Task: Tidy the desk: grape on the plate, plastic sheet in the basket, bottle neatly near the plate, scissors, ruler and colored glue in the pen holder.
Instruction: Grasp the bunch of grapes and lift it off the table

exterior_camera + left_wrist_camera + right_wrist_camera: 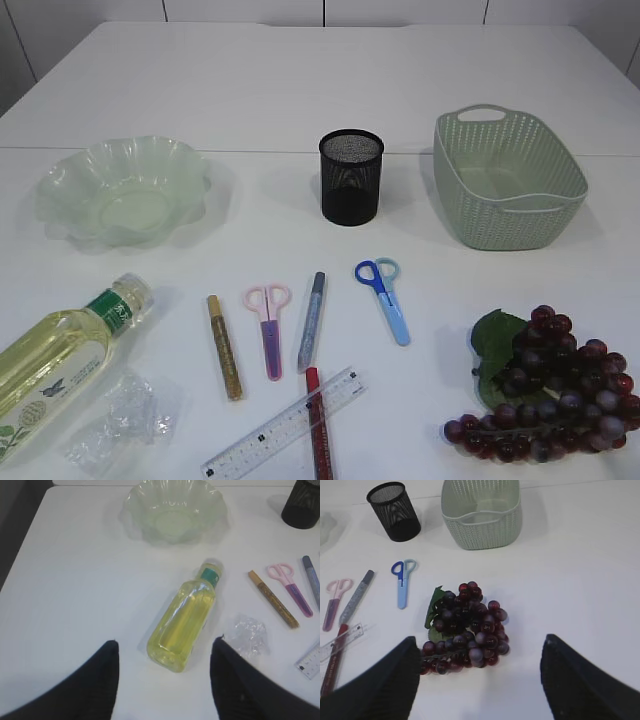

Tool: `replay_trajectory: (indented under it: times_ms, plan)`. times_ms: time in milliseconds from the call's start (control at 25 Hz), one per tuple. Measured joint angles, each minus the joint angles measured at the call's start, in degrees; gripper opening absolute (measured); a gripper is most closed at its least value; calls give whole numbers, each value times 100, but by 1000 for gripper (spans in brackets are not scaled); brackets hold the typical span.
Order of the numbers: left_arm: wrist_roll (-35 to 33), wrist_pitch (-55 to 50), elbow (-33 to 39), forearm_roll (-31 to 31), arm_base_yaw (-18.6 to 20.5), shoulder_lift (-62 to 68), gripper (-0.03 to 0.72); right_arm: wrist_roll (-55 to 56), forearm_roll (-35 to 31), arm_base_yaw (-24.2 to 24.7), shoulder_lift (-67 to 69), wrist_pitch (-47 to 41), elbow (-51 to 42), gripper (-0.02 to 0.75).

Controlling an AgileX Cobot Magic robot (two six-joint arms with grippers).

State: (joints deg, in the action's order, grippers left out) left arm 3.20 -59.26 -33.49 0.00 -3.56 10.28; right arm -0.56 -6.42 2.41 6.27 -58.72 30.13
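Left gripper (165, 680) jaws apart, empty, above yellow bottle (55, 365) lying front left; crumpled plastic sheet (122, 420) beside it. Plate (125, 190) back left. Glue sticks, scissors (268, 325), ruler (285, 425) centre; pen holder (351, 176), basket (508, 180) behind. Right gripper (480, 680) jaws wide, empty, over grape bunch (550, 400).

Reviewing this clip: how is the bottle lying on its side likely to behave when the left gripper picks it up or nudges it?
The bottle looks nearly full of yellow liquid, so probably heavy for its size. Lying on its side on the smooth table, it may roll if nudged sideways. Its clear plastic looks glossy, so the open left gripper could slip unless it closes squarely across the body.
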Motion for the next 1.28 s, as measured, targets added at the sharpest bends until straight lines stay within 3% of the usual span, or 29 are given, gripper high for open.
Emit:
replay_trajectory:
  times_ms: [360, 920, 1280]
  plan:
    - [13, 851, -12, -77, -4, 1487, 423, 9, -243, 7, 1752, 342, 248, 584]
    - [43, 1463, -57, -862, -166, 3282, 421, -803, -399, -245, 5171, 486, 1732, 564]
    - [43, 972, -989, -866, -166, 3895, 421, -1793, -399, -375, 7231, 266, 2553, 561]
